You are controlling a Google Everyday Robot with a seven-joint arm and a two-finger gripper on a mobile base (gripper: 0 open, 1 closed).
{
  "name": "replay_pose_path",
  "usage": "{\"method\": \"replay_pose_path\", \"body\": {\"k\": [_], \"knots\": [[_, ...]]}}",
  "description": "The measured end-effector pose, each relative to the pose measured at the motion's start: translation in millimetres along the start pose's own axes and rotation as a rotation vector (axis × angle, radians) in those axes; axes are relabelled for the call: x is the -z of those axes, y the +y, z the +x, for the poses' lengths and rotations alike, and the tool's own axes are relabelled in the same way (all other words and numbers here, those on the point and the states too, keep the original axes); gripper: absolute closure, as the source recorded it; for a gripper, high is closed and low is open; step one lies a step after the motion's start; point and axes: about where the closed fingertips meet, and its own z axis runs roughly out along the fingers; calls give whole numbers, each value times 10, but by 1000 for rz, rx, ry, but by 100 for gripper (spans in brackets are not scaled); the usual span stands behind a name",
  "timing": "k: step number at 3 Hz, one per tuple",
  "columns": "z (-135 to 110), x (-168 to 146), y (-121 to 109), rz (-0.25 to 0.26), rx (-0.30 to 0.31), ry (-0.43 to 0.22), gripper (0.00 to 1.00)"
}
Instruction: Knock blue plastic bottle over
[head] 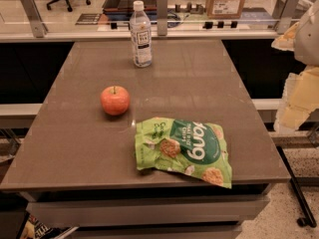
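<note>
Chip bag (185,151), green: big white letters are running across the front, reading roughly "dang", with the first letter sitting half in a fold. Smaller lines beside it are staying too fine to read.
Blue plastic bottle (140,34): label print is not resolving.
Cardboard box (227,0): white sticker, unreadable.
Gripper (299,96) is hanging at the right edge, bearing no text.

Upright bottle (141,34), claw (298,101) at right edge

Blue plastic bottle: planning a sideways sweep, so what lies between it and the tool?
In the camera view, only bare table lies between the blue plastic bottle and the tool, which hangs beyond the table's right edge.
</note>
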Motion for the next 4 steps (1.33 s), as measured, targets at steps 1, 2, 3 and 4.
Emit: {"method": "replay_pose_path", "body": {"k": [1, 2, 3, 4], "knots": [[0, 0, 0, 0, 0, 0, 0], [-16, -11, -87, 11, -34, -38, 0], [-46, -101, -270, 30, -126, -150, 0], [-196, -212, -467, 68, -224, -301, 0]]}}
